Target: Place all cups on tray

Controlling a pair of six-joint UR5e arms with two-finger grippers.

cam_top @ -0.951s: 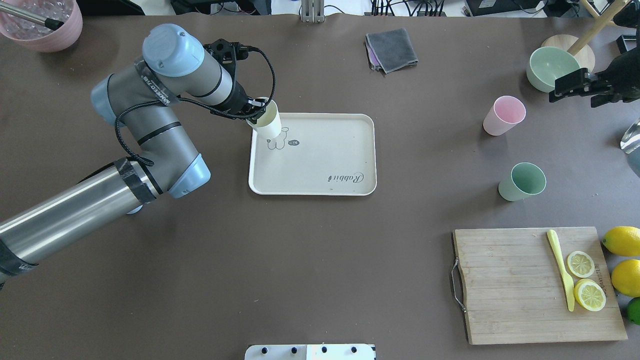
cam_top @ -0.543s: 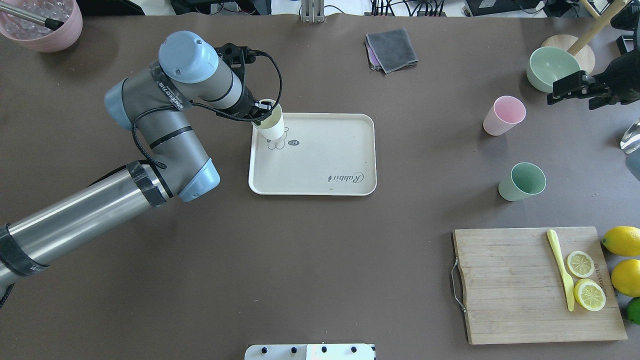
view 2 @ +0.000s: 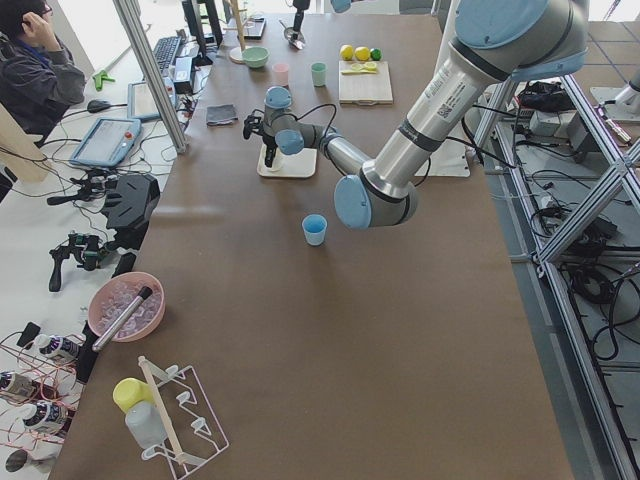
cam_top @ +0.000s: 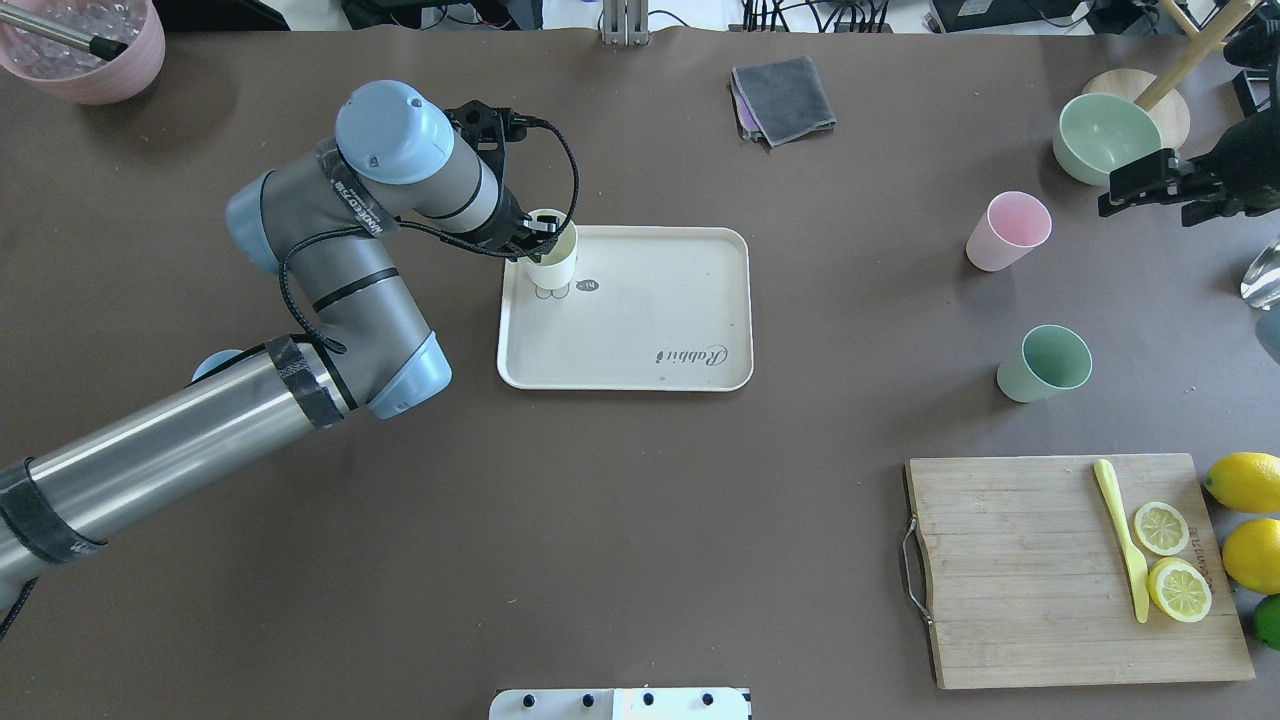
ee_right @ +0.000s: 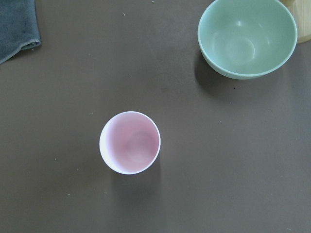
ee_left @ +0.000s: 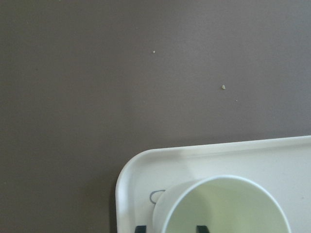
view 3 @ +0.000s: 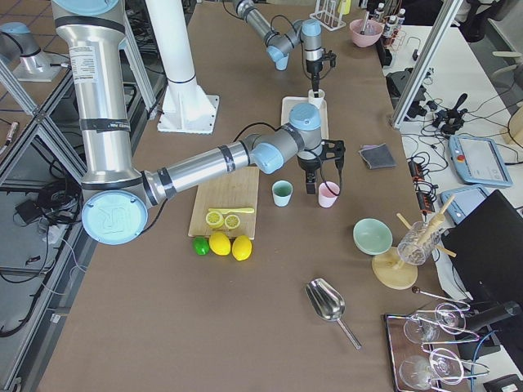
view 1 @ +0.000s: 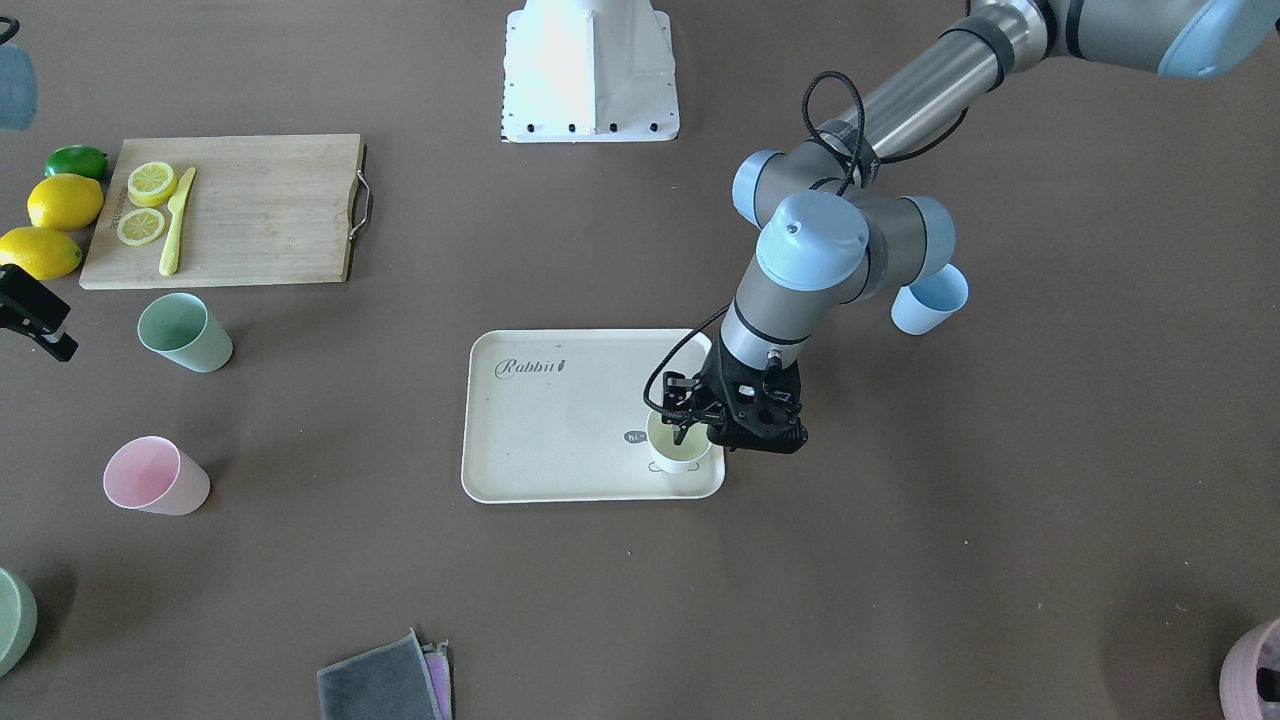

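The cream-yellow cup (cam_top: 550, 258) stands upright in the far left corner of the beige tray (cam_top: 650, 335), over the bunny drawing. My left gripper (cam_top: 540, 226) is opening at its rim; the left wrist view shows one finger inside the cup (ee_left: 223, 206) and one outside. The pink cup (cam_top: 1008, 232) and the green cup (cam_top: 1045, 363) stand on the table at the right. The light blue cup (view 1: 930, 300) stands on the table behind my left arm. My right gripper (view 3: 324, 175) hovers above and just beside the pink cup (ee_right: 130, 142), its jaws apart and empty.
A wooden cutting board (cam_top: 1070, 570) with a yellow knife, lemon slices and lemons beside it is at the near right. A green bowl (cam_top: 1105, 135) stands at the far right, a folded grey cloth (cam_top: 783, 98) at the back, and a pink bowl (cam_top: 85, 45) at the far left corner.
My left arm has moved only slightly, and its gripper has begun to let go of the cream-yellow cup on the tray. The right gripper has barely shifted.
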